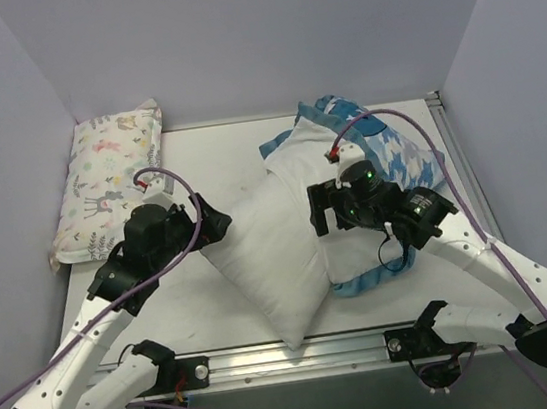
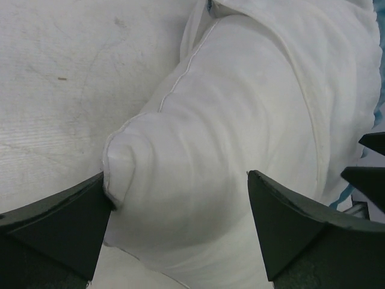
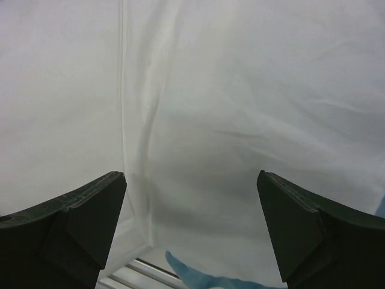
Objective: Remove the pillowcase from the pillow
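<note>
The plump white pillow lies slantwise across the middle of the table, its far end still inside the pillowcase. The pillowcase shows blue houndstooth at the back right and a teal frill along its near edge. My left gripper is open at the pillow's left corner. In the left wrist view the pillow bulges between the jaws of the left gripper, and the left finger touches that corner. My right gripper hangs open over white fabric, holding nothing, with the frill just below the right gripper.
A smaller pastel animal-print pillow lies at the back left against the wall. A metal rail runs along the table's near edge, and another rail runs down the right side. Walls close in the back and both sides.
</note>
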### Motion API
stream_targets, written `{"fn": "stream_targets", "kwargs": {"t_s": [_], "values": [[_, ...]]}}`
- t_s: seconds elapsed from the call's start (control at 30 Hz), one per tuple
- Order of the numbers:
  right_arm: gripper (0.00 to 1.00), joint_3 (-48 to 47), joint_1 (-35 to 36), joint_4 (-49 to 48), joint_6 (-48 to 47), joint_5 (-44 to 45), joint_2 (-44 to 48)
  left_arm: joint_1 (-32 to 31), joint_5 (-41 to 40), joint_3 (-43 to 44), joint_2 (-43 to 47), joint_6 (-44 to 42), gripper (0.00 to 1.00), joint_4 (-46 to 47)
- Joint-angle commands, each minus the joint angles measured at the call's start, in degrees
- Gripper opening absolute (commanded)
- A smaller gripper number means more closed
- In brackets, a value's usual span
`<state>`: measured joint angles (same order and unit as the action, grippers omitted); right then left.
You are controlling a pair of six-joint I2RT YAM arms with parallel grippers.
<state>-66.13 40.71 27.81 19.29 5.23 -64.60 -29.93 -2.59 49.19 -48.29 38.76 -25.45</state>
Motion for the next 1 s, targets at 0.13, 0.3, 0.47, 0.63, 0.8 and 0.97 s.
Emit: {"fn": "stream_targets", "kwargs": {"t_s": [0.13,0.3,0.47,0.63,0.8,0.97], "values": [[0.99,11.7,6.6,-3.2,0.1,7.3,-0.1,-11.1,1.5,-2.4,-2.6,4.3,0.97,2.0],[0.71,9.7,6.2,-5.7,0.2,4.6,-5.8,-18.4,-2.6,-8.1,0.1,8.6,0.97,2.8],[0.31,2.6,1.9,-7.2,2.0,-3.5,-11.4,-18.7,-5.6,-9.1,4.6,7.7,0.98,-0.2],[0.14,1.2,-6.7,-12.9,7.0,-15.2,-16.0,-17.5,-13.4,0.0,8.9,2.5,0.97,-8.4],[0.03,1.9,-10.5,-20.1,15.5,-20.9,-20.4,-16.4,-16.0,8.1,7.2,-0.5,0.97,-12.8],[0.00,5.3,-13.5,-27.4,25.1,-23.8,-22.1,-13.7,-13.9,9.5,6.2,1.7,0.97,-14.6]]}}
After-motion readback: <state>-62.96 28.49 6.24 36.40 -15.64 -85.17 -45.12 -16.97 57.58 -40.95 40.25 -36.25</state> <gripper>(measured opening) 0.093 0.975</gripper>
